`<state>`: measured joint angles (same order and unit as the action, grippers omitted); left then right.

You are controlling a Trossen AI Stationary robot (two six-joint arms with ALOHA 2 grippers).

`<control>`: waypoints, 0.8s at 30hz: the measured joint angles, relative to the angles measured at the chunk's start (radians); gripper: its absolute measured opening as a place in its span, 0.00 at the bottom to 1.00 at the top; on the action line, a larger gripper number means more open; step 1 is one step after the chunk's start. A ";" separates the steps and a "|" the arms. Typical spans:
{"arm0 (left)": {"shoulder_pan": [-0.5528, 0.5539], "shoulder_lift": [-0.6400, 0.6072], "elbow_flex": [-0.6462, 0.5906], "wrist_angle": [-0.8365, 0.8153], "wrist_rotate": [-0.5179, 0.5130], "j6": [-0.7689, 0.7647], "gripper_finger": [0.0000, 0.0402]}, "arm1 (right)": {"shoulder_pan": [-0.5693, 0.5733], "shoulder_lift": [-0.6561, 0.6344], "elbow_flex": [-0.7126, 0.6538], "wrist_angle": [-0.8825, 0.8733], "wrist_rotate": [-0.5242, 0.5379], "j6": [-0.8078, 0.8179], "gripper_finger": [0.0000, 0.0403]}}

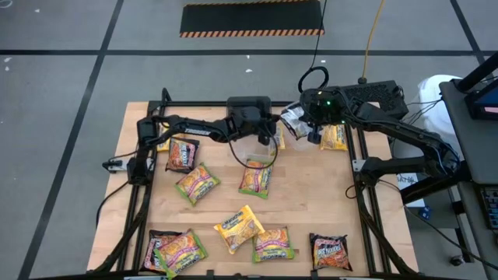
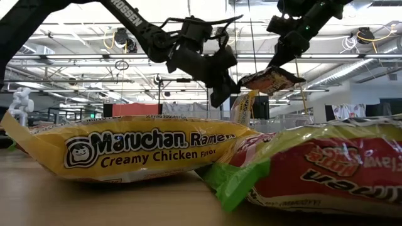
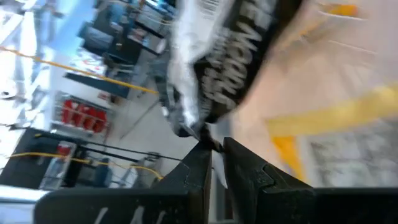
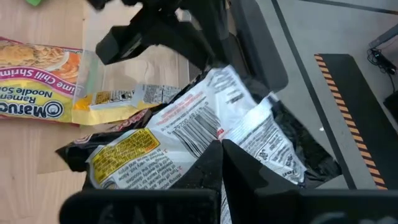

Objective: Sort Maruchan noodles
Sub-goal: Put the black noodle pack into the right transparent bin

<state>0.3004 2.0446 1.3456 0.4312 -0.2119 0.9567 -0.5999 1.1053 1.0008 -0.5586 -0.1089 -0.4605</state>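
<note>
Right gripper is clamped tight on the edge of a dark, crinkly plastic ramen packet, its barcode back showing, held in the air over the far side of the light wooden table. Left gripper, fingers nearly together, sits just beside it, at that packet's other edge; whether it pinches the film I cannot tell. A clear plastic tub lies under the left arm. Remaining packets, yellow, green-edged and dark, lie scattered across the table.
</note>
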 joint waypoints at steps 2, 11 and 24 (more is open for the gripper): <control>0.000 -0.007 0.000 0.020 -0.009 -0.011 0.12 | 0.000 0.000 0.000 0.000 0.001 -0.005 0.00; -0.001 -0.015 0.038 0.095 -0.026 -0.061 0.12 | 0.000 0.000 0.000 -0.006 0.001 -0.005 0.00; -0.014 -0.015 0.040 0.027 -0.026 0.002 0.08 | 0.000 0.000 0.000 -0.008 0.002 -0.005 0.00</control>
<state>0.2868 2.0300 1.3853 0.4578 -0.2375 0.9590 -0.5999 1.1053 1.0008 -0.5669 -0.1066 -0.4656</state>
